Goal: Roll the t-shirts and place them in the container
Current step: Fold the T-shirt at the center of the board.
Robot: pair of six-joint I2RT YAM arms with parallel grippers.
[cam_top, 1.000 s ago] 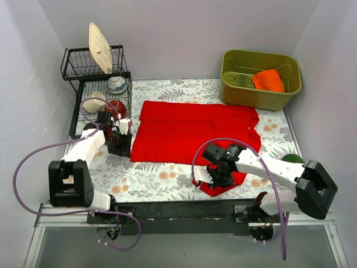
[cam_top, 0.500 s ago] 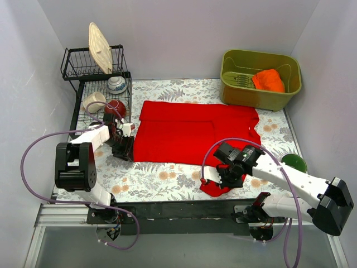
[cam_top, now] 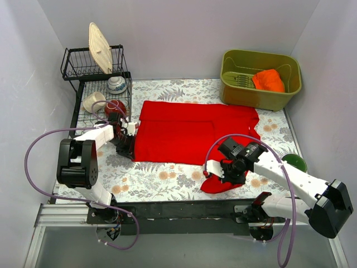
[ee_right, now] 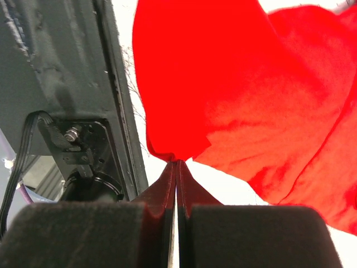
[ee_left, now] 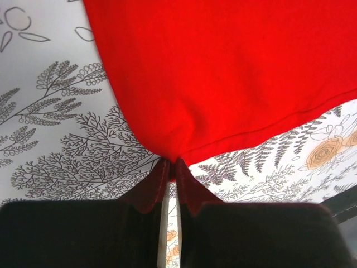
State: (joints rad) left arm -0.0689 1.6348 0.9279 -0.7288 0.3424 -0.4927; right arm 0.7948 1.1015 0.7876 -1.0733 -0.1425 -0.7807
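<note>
Free lane: bare tabletop (cam_top: 162, 176) at lower centre of the frame, between the left hand (cam_top: 129, 152) and the right hand (cam_top: 218, 177). A second bare band runs across top centre, behind the red t-shirt (cam_top: 189, 131).

Left side is tight. The dish rack (cam_top: 95, 84) fills the upper left, its lower tier just beside the left hand, and a purple cable (cam_top: 61, 131) arcs out toward the left wall.

The green tub (cam_top: 260, 80) blocks the upper right, close to the shirt's far corner. At the right edge, a green bowl (cam_top: 294, 162) sits tucked against the right forearm. The black rail (cam_top: 178, 209) and the arm bases close off the bottom edge.
</note>
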